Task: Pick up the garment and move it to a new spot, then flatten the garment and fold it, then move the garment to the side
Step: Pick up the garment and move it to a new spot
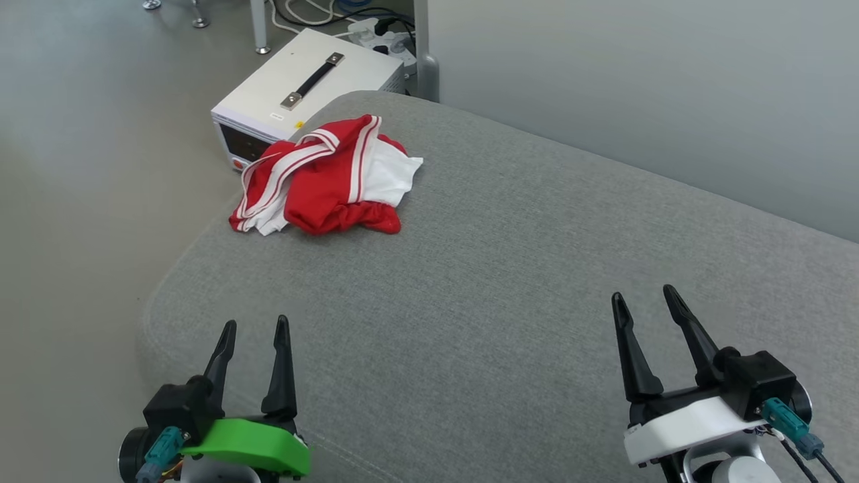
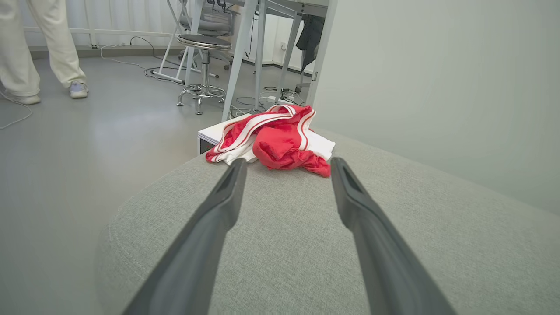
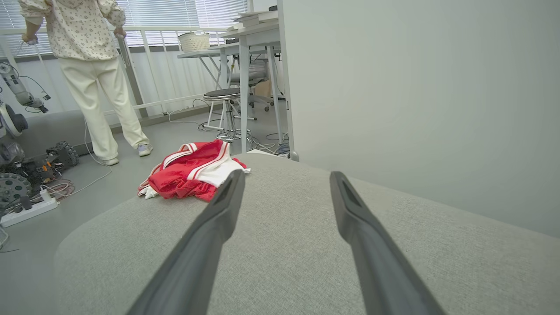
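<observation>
— Where does the garment (image 1: pixel 322 178) lie?

— Crumpled in a heap on the grey fabric cushion (image 1: pixel 510 282), close to its far left rounded edge. Red cloth is on top, with striped trim running across it and a white part on its right side (no print can be seen in these folds).

— And the left gripper (image 1: pixel 256 320)?

— At the near left of the cushion, fingers spread apart and holding nothing. The garment is well ahead of its tips and slightly to the right. In the left wrist view the heap lies beyond the two fingers, about in line with the gap between them, apart from both.

— The right gripper (image 1: pixel 641 292)?

— At the near right, likewise parted and empty. The garment is well away from it, ahead and far to its left. In the right wrist view the heap sits left of the left finger.

— What is around it?

— A white box with a black handle (image 1: pixel 309 87) stands on the floor just behind the garment. A person in pale trousers (image 3: pixel 103 100) stands further back.
</observation>
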